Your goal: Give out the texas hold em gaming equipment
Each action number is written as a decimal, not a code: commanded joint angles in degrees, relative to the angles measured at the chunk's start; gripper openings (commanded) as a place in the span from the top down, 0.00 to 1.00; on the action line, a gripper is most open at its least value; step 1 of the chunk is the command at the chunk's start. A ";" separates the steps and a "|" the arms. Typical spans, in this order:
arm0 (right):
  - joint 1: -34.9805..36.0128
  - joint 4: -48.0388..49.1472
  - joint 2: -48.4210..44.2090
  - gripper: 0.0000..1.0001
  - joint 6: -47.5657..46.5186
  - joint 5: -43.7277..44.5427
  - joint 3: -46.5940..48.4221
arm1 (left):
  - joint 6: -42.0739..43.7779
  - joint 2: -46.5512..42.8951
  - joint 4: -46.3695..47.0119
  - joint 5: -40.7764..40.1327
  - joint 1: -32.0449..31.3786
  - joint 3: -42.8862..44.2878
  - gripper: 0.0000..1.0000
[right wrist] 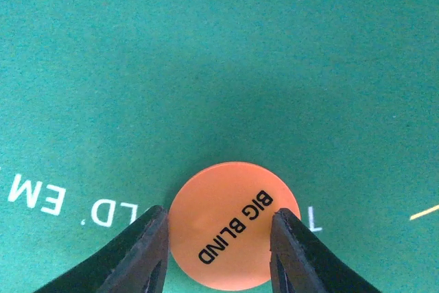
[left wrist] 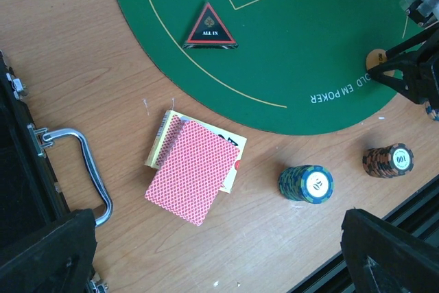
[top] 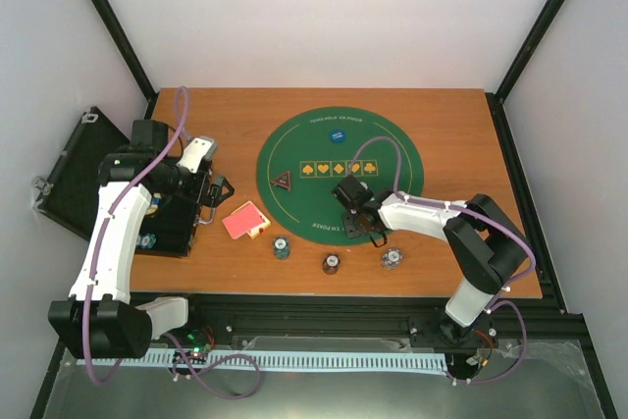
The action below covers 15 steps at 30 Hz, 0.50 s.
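Matt felt mat (right wrist: 206, 66) on wood-grain table (left wrist: 68, 66); smooth plastic orange disc (right wrist: 226, 217).

A round green mat (top: 294, 144) fills mid-frame, with a blue disc (top: 337, 135) near its top, a triangle marker (top: 283, 181) at its left edge, the right gripper (top: 359, 226) low over its bottom edge, and a red card deck (top: 244, 220) and three chip stacks (top: 283, 246) below it.

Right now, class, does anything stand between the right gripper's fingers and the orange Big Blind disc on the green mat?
Nothing visible does. The fingers of the right gripper flank the orange disc, one on each side, and only bare green mat lies around it.
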 commanded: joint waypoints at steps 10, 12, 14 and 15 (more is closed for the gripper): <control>-9.81 0.52 -4.41 0.60 -1.71 2.26 -6.47 | -0.29 -0.55 -0.67 -0.41 0.29 2.63 0.00; -10.89 0.60 -4.66 0.60 -2.31 1.88 -6.62 | -0.37 -0.49 -0.64 -0.41 0.24 2.74 0.00; -11.16 0.32 -4.74 0.60 -2.94 2.11 -6.18 | -0.29 -0.45 -0.68 -0.43 0.24 2.76 0.00; -11.16 -0.05 -4.77 0.59 -3.33 2.05 -5.60 | -0.24 -0.44 -0.69 -0.54 0.24 2.76 0.00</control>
